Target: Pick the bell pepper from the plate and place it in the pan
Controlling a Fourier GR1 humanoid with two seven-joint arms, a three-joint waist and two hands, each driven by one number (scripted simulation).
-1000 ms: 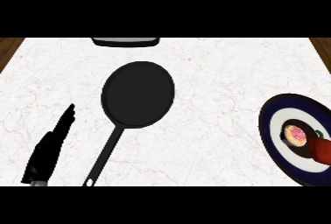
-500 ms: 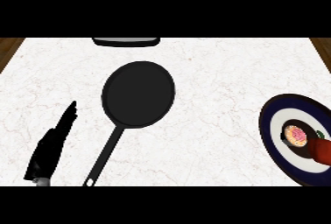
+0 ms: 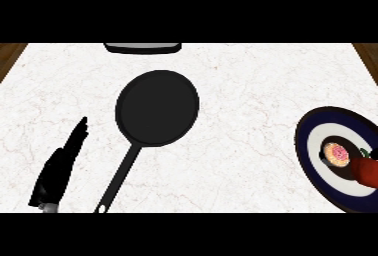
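Fingers of left hand (image 3: 63, 162) straight and held together, pointing up the counter (image 3: 244, 100), holding nothing; resting at lower left, just left of the pan's handle. Right hand nowhere in view, so its fingers cannot be told.

Bell pepper (image 3: 367, 170) red, with a dark green stem, lying on the plate (image 3: 308, 150) at the far right edge, partly cut off by the frame. Well apart from the left hand, with the pan between them. Just beside the pepper, toward the plate's middle, a small round pink and yellow item (image 3: 337, 153), too small to identify.

Plate dark blue at the rim, with a white ring and a dark centre; only its left part showing.

Pan (image 3: 158, 107) black, round, with nothing in it, near the counter's middle, its long handle running down and left toward the lower edge.

Dark grey object (image 3: 142, 47) at the counter's far edge, only partly visible.
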